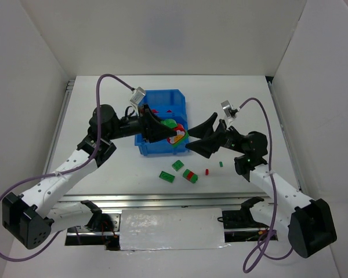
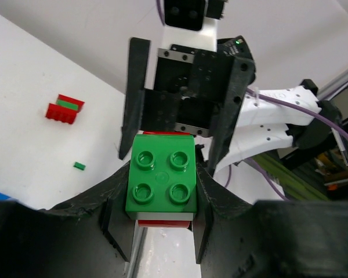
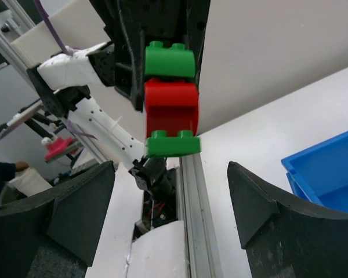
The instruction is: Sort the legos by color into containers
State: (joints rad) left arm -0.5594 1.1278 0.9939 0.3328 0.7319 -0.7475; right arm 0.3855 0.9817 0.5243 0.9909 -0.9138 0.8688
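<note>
Above the near-right corner of the bin [image 1: 160, 152], the left end effector [image 1: 167, 132] clamps a green-red-green stack [image 3: 171, 104]; the right end effector [image 1: 196, 142], spread wide, faces it from the right, stack axis crosswise to its gap.

Bright, even light leaves soft shadows on the white table [image 1: 104, 168], and the left pincer [image 2: 162, 180] looks blurred up close.

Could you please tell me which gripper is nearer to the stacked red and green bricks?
Left. The left gripper is clamped on the brick stack. The right gripper faces it with jaws open, close by but not touching.
</note>
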